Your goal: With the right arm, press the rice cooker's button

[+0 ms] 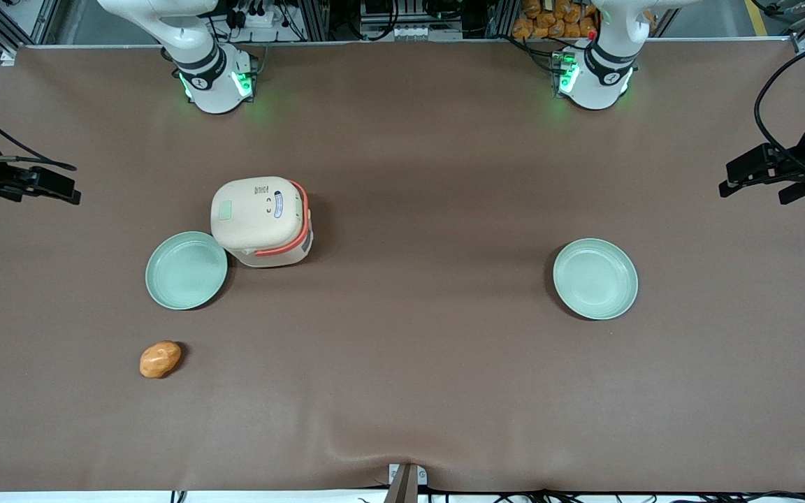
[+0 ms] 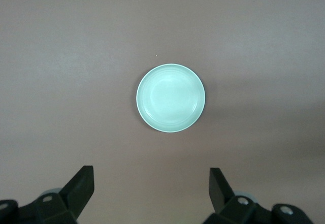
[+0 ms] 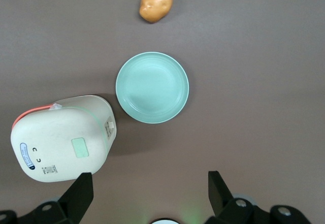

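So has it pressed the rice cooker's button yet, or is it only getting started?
Only getting started. The gripper hangs open high above the table, holding nothing, well away from the rice cooker. The lid is shut and the button untouched. Still left: reach over, come down, and press it.

Claw (image 3: 147, 193) above table; plate (image 1: 186, 270) beside rice cooker (image 1: 261, 221).

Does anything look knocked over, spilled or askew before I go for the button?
Nothing stands out. The rice cooker stands upright, lid shut, button unobstructed. The plate beside it is empty. The gripper hangs above them, jaws open.
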